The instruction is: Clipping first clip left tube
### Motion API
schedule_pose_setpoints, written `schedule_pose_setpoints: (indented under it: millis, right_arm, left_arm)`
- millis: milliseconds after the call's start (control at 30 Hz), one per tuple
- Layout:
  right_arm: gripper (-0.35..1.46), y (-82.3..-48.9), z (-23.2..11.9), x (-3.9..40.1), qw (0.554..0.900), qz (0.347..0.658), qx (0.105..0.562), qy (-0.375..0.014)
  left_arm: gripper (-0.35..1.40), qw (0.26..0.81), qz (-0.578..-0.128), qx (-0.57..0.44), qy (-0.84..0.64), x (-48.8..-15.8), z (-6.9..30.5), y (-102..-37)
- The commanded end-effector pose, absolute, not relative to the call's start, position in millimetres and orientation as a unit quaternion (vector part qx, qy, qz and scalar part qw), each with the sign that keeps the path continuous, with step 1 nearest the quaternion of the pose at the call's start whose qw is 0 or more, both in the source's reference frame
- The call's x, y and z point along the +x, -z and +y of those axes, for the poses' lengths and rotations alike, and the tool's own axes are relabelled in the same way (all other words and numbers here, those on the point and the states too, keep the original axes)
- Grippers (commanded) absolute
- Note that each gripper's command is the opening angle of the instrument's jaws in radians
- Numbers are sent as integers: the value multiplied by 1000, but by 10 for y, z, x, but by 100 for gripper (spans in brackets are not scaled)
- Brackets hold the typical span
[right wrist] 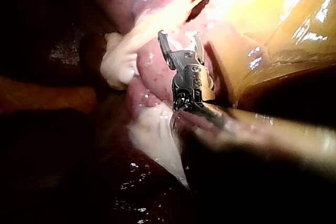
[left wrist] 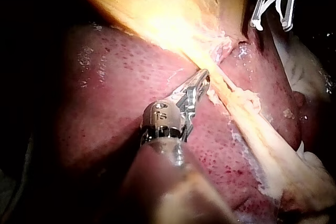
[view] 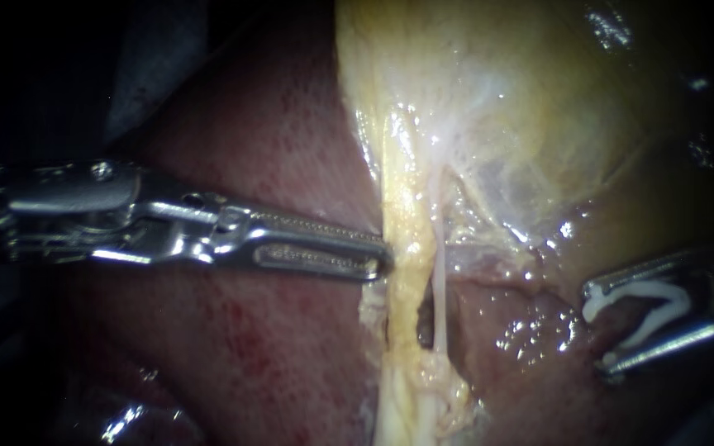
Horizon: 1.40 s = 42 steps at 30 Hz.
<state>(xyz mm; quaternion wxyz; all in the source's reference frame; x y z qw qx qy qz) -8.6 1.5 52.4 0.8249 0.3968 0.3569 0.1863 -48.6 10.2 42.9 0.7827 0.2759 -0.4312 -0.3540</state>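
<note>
Your right instrument [view: 646, 318] sat at the lower right of frame, jaws spread but seating an open white clip [view: 634, 301], well apart from the left tube [view: 404, 289] at centre. Your left instrument [view: 378, 263], jaws pinched on that tube's left edge, appeared to steady it. Step judged: approach. Next: advance leftward, straddle the tube, then close.

left instrument [view: 380, 260]: bright polished metal, finely toothed | right instrument [view: 597, 330]: duller grey metal, smooth | clip [view: 646, 291]: white, smooth, matt, plastic-looking | liver [view: 274, 347]: dark red, speckled, wet sheen | gallbladder [view: 539, 99]: yellow, glossy, filmy membrane | tube [view: 404, 281]: pale yellow, fibrous, ragged, moist
</note>
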Motion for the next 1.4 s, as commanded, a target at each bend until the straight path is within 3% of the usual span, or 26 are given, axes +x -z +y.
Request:
schedule_pose_setpoints:
  millis: [33,467,900,1400]
  right_arm:
    - [48,-524,15,-86,825,357,397,-187]
    - [48,-521,12,-64,825,356,394,-192]
    - [51,-513,-4,-8,825,358,388,-204]
    - [53,-554,-32,50,830,356,377,-205]
  left_arm:
    - [-35,783,-431,276,354,-486,102,-428]
    - [-35,777,-431,285,358,-465,91,-418]
    - [-35,768,-438,291,366,-444,84,-385]
    - [-35,764,-441,293,369,-447,80,-374]
